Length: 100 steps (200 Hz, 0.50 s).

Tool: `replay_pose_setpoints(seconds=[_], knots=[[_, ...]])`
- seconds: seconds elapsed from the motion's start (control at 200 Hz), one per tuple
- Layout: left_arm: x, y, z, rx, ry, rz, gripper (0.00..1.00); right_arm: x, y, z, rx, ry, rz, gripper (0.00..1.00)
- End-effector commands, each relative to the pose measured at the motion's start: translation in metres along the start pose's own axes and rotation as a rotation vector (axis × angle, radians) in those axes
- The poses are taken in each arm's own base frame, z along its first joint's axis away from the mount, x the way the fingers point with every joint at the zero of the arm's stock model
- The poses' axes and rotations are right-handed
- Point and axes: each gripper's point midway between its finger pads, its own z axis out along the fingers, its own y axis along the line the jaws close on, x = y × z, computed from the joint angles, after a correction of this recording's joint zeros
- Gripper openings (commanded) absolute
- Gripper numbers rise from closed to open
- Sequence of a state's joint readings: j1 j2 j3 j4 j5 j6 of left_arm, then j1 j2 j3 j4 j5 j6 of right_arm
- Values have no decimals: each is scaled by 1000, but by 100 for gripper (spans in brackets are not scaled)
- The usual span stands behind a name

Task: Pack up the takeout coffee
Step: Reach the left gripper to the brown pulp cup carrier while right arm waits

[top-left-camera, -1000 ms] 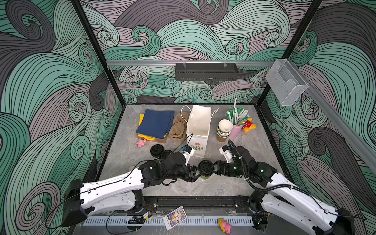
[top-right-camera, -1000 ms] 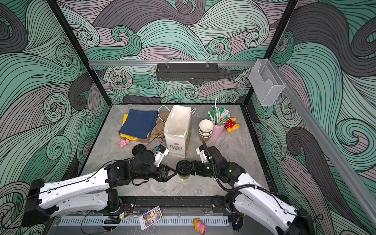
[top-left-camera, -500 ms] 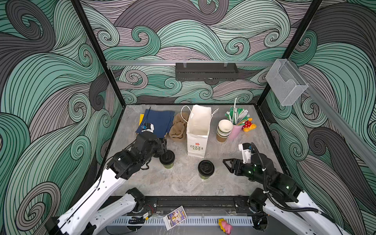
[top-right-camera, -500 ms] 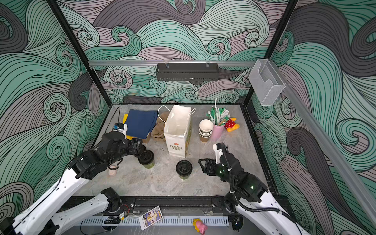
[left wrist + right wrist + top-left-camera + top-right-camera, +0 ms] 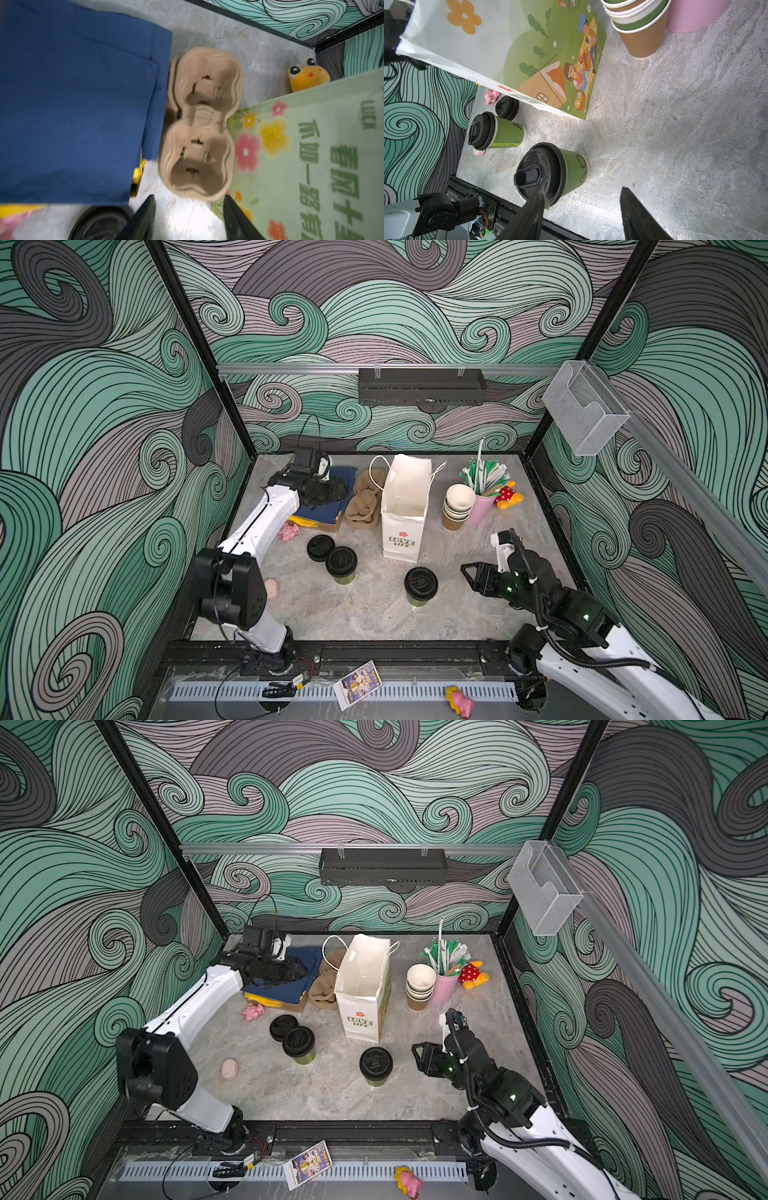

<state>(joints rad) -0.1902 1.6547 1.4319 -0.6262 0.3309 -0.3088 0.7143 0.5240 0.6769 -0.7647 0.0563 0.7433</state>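
The right cup [image 5: 420,585], lidded, stands on the desk [image 5: 374,614] before the bag [image 5: 405,506], near the right pincer [image 5: 469,578], whose jaws gape empty. The left cup [image 5: 340,564] stands just beside a spare lid [image 5: 320,548]. The left pincer [image 5: 189,199], blurred, seems half open and empty, by the carrier [image 5: 199,124].

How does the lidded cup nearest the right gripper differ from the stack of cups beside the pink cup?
The lidded cup is single, closed by a black lid; the stack of cups is several nested cups, open on top. The lidded cup's wall is green; the stack's lowest cup is plain brown. Both stand upright on the table.
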Motion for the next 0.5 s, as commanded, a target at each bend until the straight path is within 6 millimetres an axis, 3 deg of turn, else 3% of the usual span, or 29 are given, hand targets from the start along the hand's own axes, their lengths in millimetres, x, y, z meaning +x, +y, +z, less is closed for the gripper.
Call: replay_pose_setpoints(seconds=[0.0,0.18,0.335,0.495], knots=[[-5,-17,13,125,92,40,53,-7,1,-5,13,-26,-10,59],[-17,-17,42,122,104,67,56,-6,1,-2,15,-14,-19,59],[-13,-23,62,80,173,127,58,-5,2,0,12,-9,-20,59],[-9,-16,77,0,208,152,58,-2,1,0,5,-9,-5,59]])
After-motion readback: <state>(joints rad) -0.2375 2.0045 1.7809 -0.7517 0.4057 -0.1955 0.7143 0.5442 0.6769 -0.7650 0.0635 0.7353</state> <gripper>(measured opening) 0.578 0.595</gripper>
